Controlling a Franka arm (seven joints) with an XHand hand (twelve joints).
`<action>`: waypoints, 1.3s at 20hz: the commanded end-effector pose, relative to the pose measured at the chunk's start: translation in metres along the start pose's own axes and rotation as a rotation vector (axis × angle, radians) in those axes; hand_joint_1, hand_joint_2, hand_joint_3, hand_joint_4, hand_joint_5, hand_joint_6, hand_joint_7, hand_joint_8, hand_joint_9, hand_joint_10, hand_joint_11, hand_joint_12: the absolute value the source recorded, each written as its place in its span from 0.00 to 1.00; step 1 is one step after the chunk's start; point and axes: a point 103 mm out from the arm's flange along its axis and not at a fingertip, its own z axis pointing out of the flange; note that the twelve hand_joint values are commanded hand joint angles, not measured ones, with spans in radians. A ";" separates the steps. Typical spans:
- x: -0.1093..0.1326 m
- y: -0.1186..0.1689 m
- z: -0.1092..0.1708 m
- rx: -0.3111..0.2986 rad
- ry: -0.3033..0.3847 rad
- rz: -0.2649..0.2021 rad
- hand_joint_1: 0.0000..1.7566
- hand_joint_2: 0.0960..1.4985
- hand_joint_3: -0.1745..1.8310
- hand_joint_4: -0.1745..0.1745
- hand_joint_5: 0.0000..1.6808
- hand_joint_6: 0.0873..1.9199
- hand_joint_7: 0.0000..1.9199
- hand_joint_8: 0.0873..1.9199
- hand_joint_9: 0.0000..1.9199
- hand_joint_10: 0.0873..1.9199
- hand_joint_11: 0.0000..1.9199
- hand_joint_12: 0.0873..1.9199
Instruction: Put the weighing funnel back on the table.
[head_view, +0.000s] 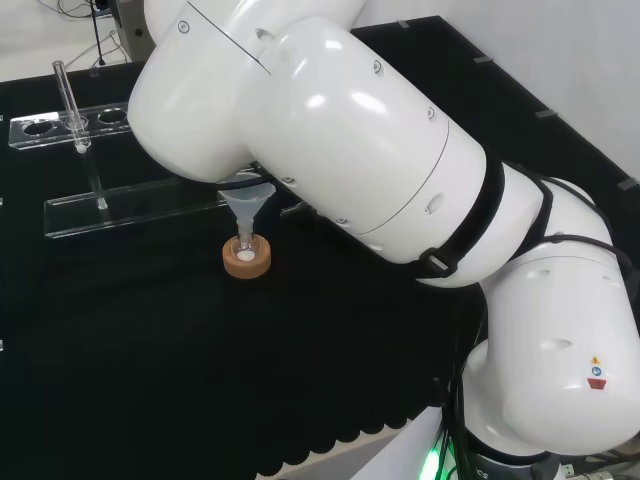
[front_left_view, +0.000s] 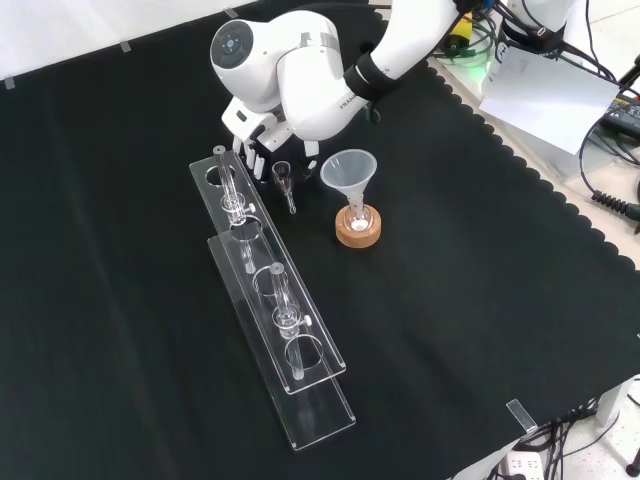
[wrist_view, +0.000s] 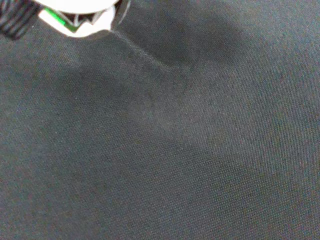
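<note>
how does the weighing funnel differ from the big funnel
The funnel is much bigger than the weighing funnel. The funnel stands upright in a flask on a cork ring; the weighing funnel is slanted beside the hand. Both are clear.

Front view: the arm's white link (front_left_view: 300, 85) hides most of the hand (front_left_view: 252, 132) (its grip unreadable); whether it touches the small weighing funnel (front_left_view: 285, 180) is unclear. Head view: the link covers the rim of the funnel (head_view: 246, 207).
</note>
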 end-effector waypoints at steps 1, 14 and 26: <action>0.002 0.001 0.001 0.005 0.006 0.012 0.63 0.36 0.51 1.00 0.70 0.46 0.49 0.31 0.62 0.12 0.43 0.53; -0.007 0.002 0.006 0.008 0.002 -0.014 0.62 0.43 0.43 1.00 0.68 0.45 0.47 0.32 0.61 0.12 0.43 0.53; -0.008 -0.003 0.010 0.017 -0.009 -0.010 0.57 0.40 0.42 0.42 0.47 0.40 0.37 0.34 0.54 0.15 0.38 0.55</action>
